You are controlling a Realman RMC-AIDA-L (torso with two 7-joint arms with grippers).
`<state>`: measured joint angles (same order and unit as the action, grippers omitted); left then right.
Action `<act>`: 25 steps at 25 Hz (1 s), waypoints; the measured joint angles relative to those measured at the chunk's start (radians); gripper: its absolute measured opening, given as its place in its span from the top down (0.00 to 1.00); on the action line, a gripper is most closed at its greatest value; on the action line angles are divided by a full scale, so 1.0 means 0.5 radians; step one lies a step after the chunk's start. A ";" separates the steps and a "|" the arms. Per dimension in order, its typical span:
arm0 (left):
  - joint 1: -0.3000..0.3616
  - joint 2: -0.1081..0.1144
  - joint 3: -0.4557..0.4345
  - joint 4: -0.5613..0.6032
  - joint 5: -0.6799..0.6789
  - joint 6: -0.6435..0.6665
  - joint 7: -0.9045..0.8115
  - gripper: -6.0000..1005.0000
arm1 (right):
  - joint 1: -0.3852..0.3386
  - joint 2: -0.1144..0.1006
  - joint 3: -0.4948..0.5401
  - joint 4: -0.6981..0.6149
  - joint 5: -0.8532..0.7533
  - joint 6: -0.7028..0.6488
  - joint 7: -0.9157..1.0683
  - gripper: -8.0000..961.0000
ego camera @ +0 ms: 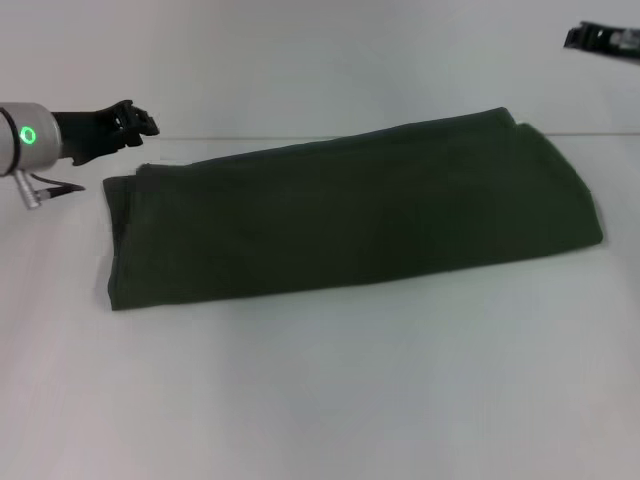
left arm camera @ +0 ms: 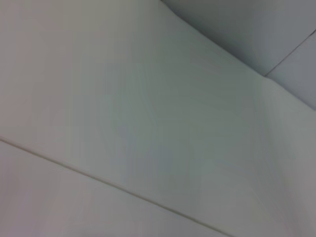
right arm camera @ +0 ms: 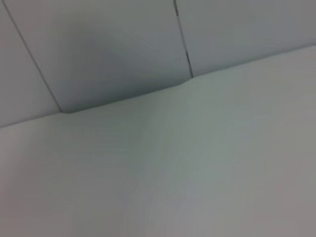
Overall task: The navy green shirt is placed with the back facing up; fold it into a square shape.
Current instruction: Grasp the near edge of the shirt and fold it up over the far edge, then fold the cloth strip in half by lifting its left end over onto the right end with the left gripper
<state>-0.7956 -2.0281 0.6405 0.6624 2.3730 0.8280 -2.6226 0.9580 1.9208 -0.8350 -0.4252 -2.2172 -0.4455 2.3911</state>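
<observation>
Navy green shirt [ego camera: 350, 215] lay flat on the white table [ego camera: 320, 400] as a long band, already folded lengthwise, running from near the left gripper across toward the right gripper's side, its right end angled a bit farther from the robot. Left gripper [ego camera: 140, 124] hung in the air just beyond and outboard of the shirt's left end, clear of the cloth, holding nothing; its dark fingers looked bunched together, but at that angle I cannot tell whether they were released or clenched. Right gripper [ego camera: 605, 38] showed only as a dark sliver at the frame edge, well apart from the shirt's right end and up off the table; fingers not readable, so cannot tell there either. Both wrist views showed only bare table and wall panels, no cloth and no fingers. Judged step: the crosswise fold that turns the band into a square. To do it well, each gripper would probably need to take one corner of the same short end, pinching all layers together so the stack doesn't split, lift low, carry that end over to meet the other end, and line up the edges before letting go. Risk: grabbing only the top layer, or dragging the band askew.
</observation>
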 joint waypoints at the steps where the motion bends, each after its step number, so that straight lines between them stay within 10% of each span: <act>1: 0.011 -0.029 -0.006 0.036 -0.003 -0.009 -0.006 0.82 | -0.005 -0.012 0.007 -0.030 -0.002 -0.038 0.012 0.82; 8: 0.281 -0.216 -0.014 0.405 -0.317 0.176 0.059 0.62 | -0.355 -0.025 0.209 -0.506 0.261 -0.948 0.059 0.55; 11: 0.390 -0.195 -0.016 0.359 -0.609 0.370 0.195 0.56 | -0.613 0.007 0.326 -0.574 0.670 -1.441 -0.110 0.42; 13: 0.519 -0.042 -0.016 0.068 -1.036 0.743 0.310 0.52 | -0.748 0.011 0.367 -0.530 0.874 -1.699 -0.201 0.34; 17: 0.623 0.092 -0.018 -0.262 -1.231 1.011 0.327 0.45 | -0.948 0.018 0.412 -0.447 1.032 -1.946 -0.246 0.17; 25: 0.727 0.007 -0.041 -0.345 -1.234 0.849 0.336 0.08 | -1.012 0.039 0.500 -0.290 1.037 -1.979 -0.348 0.06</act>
<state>-0.4321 -2.0245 0.6198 0.4897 1.7562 1.2527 -2.4548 0.4520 1.9403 -0.5852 -0.5702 -1.6988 -1.4349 2.2172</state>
